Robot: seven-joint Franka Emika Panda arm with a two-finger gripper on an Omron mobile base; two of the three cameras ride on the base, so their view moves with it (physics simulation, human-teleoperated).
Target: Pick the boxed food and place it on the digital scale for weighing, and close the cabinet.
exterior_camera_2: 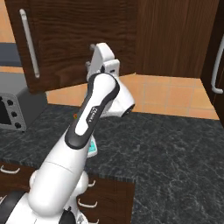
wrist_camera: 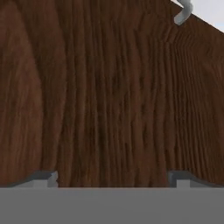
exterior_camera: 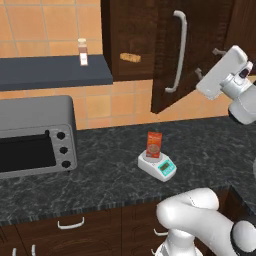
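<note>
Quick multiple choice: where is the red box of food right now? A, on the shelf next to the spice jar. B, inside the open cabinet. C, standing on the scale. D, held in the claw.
C: the red box stands upright on the scale on the counter, away from the claw, which is up by the cabinet door.

My fingers (wrist_camera: pixel 113 177) are spread wide right up against the cabinet door (exterior_camera: pixel 192 55), which is swung open and blocks the way ahead. Plenty of bare desk (exterior_camera: pixel 210 145) right of the scale (exterior_camera: pixel 158 165); toaster oven (exterior_camera: pixel 35 135) crowds the left.
</note>
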